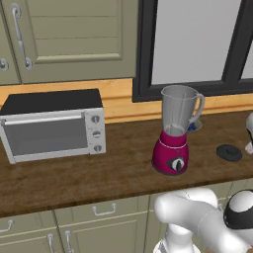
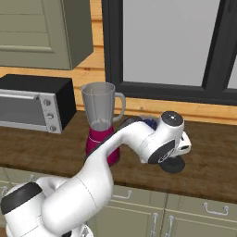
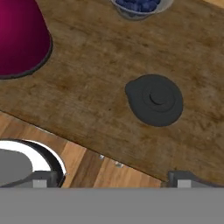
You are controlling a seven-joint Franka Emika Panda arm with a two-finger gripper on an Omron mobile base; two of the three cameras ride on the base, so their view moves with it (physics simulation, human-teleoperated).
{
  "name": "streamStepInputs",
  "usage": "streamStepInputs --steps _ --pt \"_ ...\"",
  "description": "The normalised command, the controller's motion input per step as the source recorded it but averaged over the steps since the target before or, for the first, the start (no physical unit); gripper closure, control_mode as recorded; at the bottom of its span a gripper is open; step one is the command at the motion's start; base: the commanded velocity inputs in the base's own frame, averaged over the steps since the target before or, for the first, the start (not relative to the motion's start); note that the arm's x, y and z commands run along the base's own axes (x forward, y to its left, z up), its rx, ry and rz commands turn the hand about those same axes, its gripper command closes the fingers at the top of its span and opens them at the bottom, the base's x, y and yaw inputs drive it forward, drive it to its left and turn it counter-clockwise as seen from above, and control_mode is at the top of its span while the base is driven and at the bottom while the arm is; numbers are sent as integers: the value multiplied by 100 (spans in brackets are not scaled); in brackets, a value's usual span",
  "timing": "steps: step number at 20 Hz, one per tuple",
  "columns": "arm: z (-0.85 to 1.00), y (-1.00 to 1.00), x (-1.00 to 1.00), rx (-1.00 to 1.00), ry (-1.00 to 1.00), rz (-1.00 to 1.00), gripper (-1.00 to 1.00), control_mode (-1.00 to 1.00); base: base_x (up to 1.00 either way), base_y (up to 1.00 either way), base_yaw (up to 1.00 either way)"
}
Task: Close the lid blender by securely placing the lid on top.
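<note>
Lid (image 3: pixel 154 99) lies flat on the wooden counter (image 3: pixel 87 87), dark disc with a raised centre knob and a small spout tab on one edge. Nothing touches it. In the left base view it sits well to the right of the blender (image 1: pixel 174 131), near the counter's front half.

Blender stands upright, magenta base with dial facing front, clear jar on top, rim open, nothing on it. Behind it, a small glass bowl of blueberries (image 3: pixel 139 6) close to the wall. Silver toaster oven (image 1: pixel 52 126) well apart to the left.

Hand (image 3: pixel 113 178) hovers above the lid, camera looking down on it; the lid is a little ahead of the fingertips and off toward the right one. Fingertips (image 3: pixel 41 179) stand wide apart at the bottom of the hand view, spread, with nothing between them. In the right base view the wrist hangs just over the lid (image 2: pixel 174 165).

Progress, as I judge it: early. Approach is roughly lined up, no grasp made. Left to do: descend, pinch the lid, lift, carry left over the jar, seat it on the rim.
</note>
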Motion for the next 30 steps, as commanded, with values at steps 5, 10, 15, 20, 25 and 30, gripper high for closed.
streamStepInputs --steps 5,10,15,20,25,30 --pt "0 10 22 -19 12 0 -100 -100 0 0 0" --pt "0 -2 0 0 1 0 -100 -100 0 0 0" --pt "-2 -35 17 1 1 0 -100 -100 0 0 0" --pt "0 -18 40 0 8 0 -100 -100 0 0 0" --pt "-2 -1 31 0 14 0 -100 -100 0 0 0" --pt "-28 -16 5 3 6 0 -100 -100 0 0 0"
